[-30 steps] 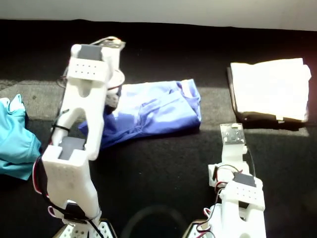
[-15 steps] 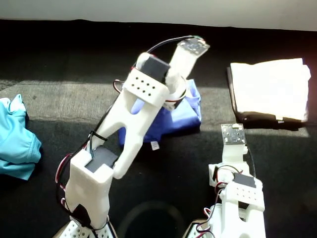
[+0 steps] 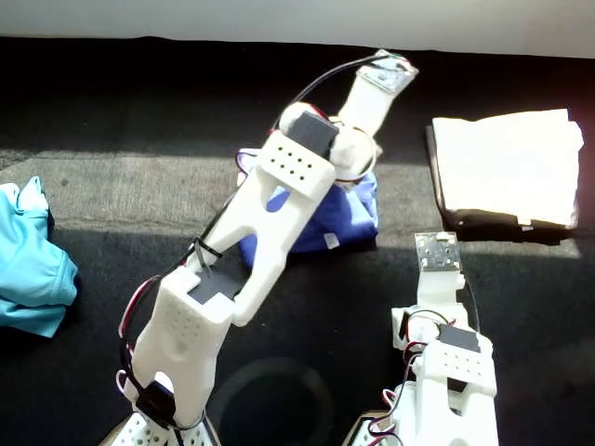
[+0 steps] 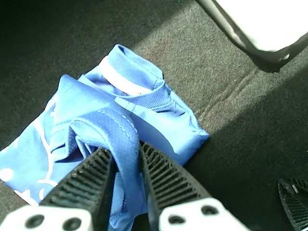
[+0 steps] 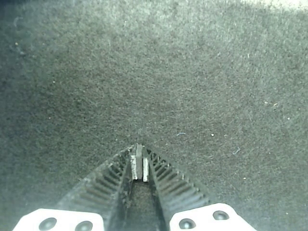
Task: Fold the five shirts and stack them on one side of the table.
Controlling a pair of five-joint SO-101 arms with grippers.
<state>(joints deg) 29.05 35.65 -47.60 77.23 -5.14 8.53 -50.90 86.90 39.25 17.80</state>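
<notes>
A blue shirt (image 3: 358, 212) lies bunched in the middle of the black table, with its collar (image 4: 126, 72) facing the white stack. My left gripper (image 4: 126, 155) is shut on a fold of this shirt, and a strip of blue fabric is pinched between its fingers (image 4: 98, 171). The left arm (image 3: 279, 200) stretches over the shirt and hides most of it in the high view. A folded white shirt (image 3: 507, 165) rests on a dark one at the right side. A teal shirt (image 3: 33, 265) lies crumpled at the left edge. My right gripper (image 5: 139, 162) is shut and empty above bare mat.
The right arm (image 3: 446, 344) stands at the front right, short of the white stack (image 4: 262, 19). The table (image 3: 112, 121) is covered in black mat with a sunlit band across the middle. A dark ribbed part (image 4: 294, 192) shows by the shirt.
The left arm swung from the left to the right, carrying the blue shirt's left part over onto its right part. The shirt now looks much narrower. The right arm kept still.
</notes>
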